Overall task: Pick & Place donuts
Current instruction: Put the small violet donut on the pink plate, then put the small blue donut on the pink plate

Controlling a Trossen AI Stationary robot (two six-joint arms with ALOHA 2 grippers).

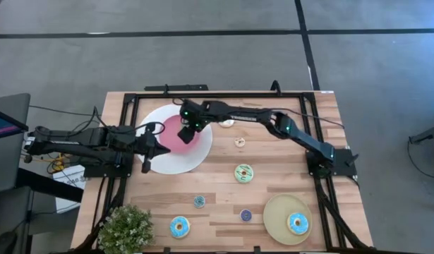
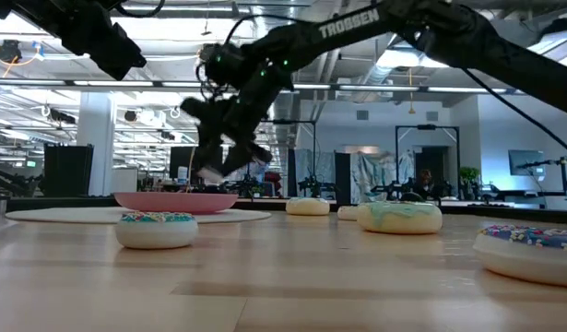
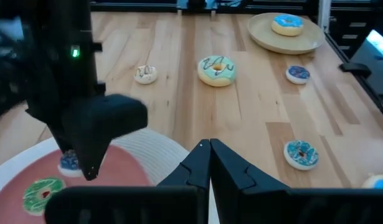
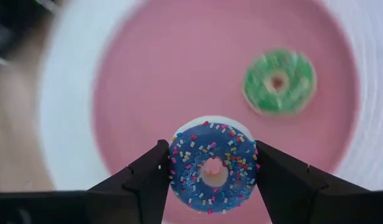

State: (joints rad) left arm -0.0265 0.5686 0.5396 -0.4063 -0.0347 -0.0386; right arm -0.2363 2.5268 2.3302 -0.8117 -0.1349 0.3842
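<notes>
Right gripper (image 4: pixel 213 177) clamped on tiny blue donut (image 4: pixel 213 167) over white plate's (image 1: pixel 152 163) pink centre: lower clear of the green donut (image 4: pixel 279 81) before releasing; left gripper (image 3: pixel 210 163) closed, idle at plate's left edge.

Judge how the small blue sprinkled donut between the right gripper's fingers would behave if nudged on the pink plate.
The blue donut keeps its round shape between the right gripper fingers, so it is probably stiff. Small and flat-lying, it would likely slide across the plate rather than tip, possibly bumping the green donut.
</notes>
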